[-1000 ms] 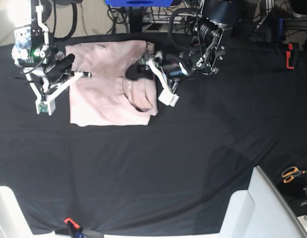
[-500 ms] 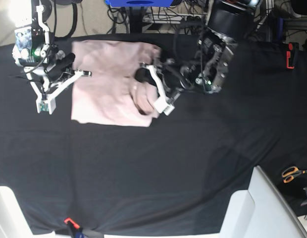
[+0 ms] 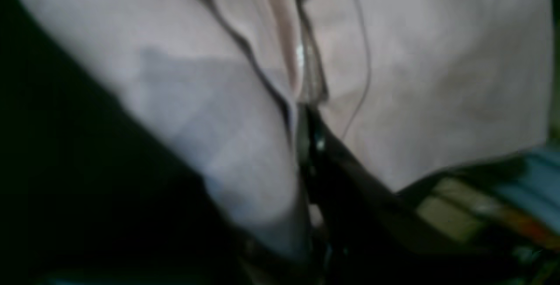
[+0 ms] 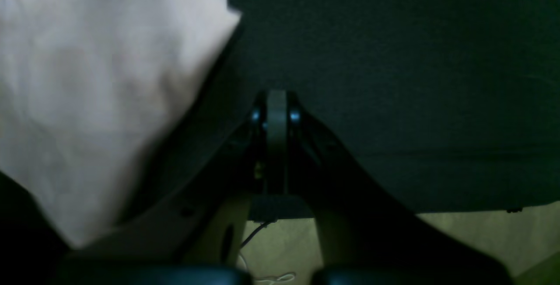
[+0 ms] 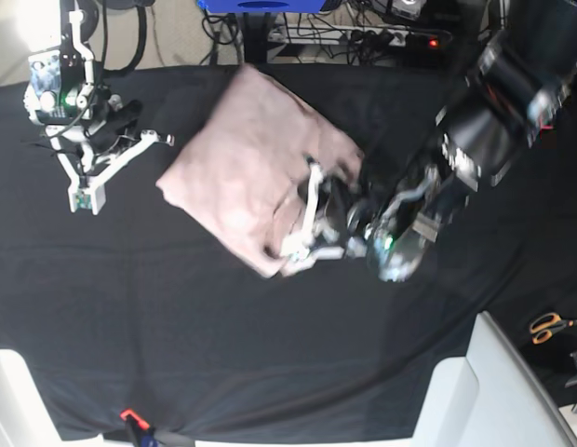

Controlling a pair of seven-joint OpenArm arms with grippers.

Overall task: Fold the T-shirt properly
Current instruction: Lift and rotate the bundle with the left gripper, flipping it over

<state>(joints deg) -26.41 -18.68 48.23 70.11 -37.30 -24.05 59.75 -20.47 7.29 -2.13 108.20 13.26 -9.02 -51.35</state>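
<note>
The pale pink T-shirt point(image 5: 242, 158) lies folded and askew on the black cloth, one corner toward the back. My left gripper point(image 5: 302, 200) is at its front right edge. In the left wrist view the left gripper point(image 3: 306, 114) is shut on a ridge of the T-shirt point(image 3: 415, 57), with fabric bunched between its jaws. My right gripper point(image 5: 156, 140) sits to the left of the shirt, apart from it. Seen from the right wrist, the right gripper point(image 4: 276, 110) is shut on nothing over the cloth, and a corner of the T-shirt point(image 4: 87, 79) shows on the left.
A black cloth point(image 5: 223, 335) covers the table. Orange-handled scissors point(image 5: 549, 326) lie at the right edge, beside a white slab point(image 5: 475, 391) at the front right. A red clamp point(image 5: 130, 415) grips the front edge. Cables and a blue box point(image 5: 261, 6) sit behind the table.
The left gripper closed on the shirt's right side and dragged it toward the middle, swinging the folded shirt askew. The left arm swept right and forward. The right arm stayed put.
</note>
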